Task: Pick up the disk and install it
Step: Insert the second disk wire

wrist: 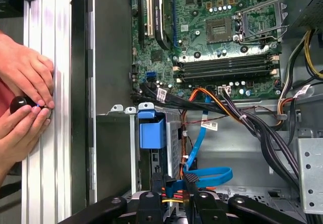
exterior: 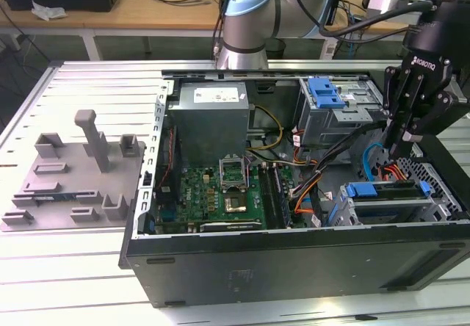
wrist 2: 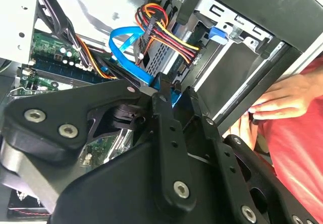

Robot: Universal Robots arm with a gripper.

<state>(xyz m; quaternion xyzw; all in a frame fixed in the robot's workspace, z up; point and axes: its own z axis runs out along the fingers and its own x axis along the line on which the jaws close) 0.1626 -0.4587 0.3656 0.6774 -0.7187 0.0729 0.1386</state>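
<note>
Mid-install, by the look of it: gripper (wrist: 173, 186) part open and empty, by the disk (exterior: 389, 194) at its cable end, low in the case's (exterior: 294, 260) front corner. Needs a level, gentle seating; mind the cables (wrist 2: 166, 32) and hands (wrist: 25, 93) nearby.

Colours inside the open case
Green motherboard (exterior: 220, 194), blue cable (wrist: 202, 176), blue latch (exterior: 326, 91) at 1 o'clock, black pincer (exterior: 411, 131), grey fixture (exterior: 73, 172).

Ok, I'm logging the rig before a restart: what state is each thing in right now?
case: lying on its side, open on top.
disk: sitting in the drive bay.
CPU socket: empty, cover flipped up.
memory slots: empty.
claw: low in the case, close to the disk.
hands: pinching a small dark knob.
</note>
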